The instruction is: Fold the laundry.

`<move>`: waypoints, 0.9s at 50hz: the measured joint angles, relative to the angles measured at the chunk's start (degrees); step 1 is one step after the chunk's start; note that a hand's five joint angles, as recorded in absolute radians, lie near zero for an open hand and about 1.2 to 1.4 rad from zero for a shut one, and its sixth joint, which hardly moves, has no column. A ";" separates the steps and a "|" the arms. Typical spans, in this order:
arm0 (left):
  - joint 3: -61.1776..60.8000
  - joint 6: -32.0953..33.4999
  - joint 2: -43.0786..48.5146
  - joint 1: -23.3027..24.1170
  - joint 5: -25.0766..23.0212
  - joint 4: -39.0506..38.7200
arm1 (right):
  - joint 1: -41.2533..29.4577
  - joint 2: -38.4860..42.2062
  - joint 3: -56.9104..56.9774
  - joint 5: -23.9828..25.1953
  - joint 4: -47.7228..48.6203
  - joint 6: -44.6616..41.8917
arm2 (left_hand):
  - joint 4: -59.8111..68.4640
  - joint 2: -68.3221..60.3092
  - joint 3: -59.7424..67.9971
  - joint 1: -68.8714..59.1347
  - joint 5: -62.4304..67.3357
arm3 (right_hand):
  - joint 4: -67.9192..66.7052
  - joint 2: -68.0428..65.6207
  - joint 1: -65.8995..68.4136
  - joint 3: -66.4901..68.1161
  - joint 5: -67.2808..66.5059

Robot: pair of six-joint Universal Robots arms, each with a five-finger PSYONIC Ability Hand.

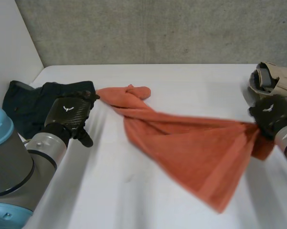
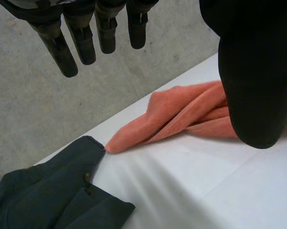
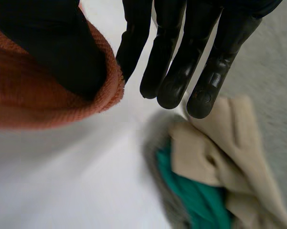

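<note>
An orange towel (image 1: pixel 191 148) lies stretched across the table, twisted into a rope at its far left end (image 2: pixel 181 114). My right hand (image 1: pixel 272 114) is at the towel's right corner, where the cloth edge (image 3: pixel 28 90) wraps over the thumb and is pinched against the fingers (image 3: pixel 181 57). From there the towel hangs taut and slightly raised. My left hand (image 1: pixel 69 114) hovers open just left of the twisted end, fingers (image 2: pixel 81 38) straight and thumb (image 2: pixel 253 71) spread, touching nothing.
A dark navy garment (image 1: pixel 28 102) lies crumpled at the table's left edge, under my left hand (image 2: pixel 43 191). A beige garment (image 1: pixel 277 78) with a teal piece (image 3: pixel 200 200) sits at the far right, beyond my right fingertips. Concrete wall behind the table.
</note>
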State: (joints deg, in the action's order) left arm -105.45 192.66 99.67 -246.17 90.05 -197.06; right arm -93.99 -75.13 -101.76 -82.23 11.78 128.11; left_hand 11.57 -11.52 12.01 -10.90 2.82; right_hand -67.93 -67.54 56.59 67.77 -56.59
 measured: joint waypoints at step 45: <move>24.70 11.05 24.19 1.54 -20.47 -0.13 | -3.73 -5.86 -10.14 9.89 -14.05 32.00 | 9.44 -9.43 8.86 -9.87 8.38 | 48.74 49.06 -40.28 -48.33 47.60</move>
State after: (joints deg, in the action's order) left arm -80.76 203.71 123.86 -244.63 69.58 -197.19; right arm -97.72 -81.00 -111.90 -72.34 -2.27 160.11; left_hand 21.01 -20.95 20.87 -20.77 11.20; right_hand -19.19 -18.49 16.31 19.44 -9.00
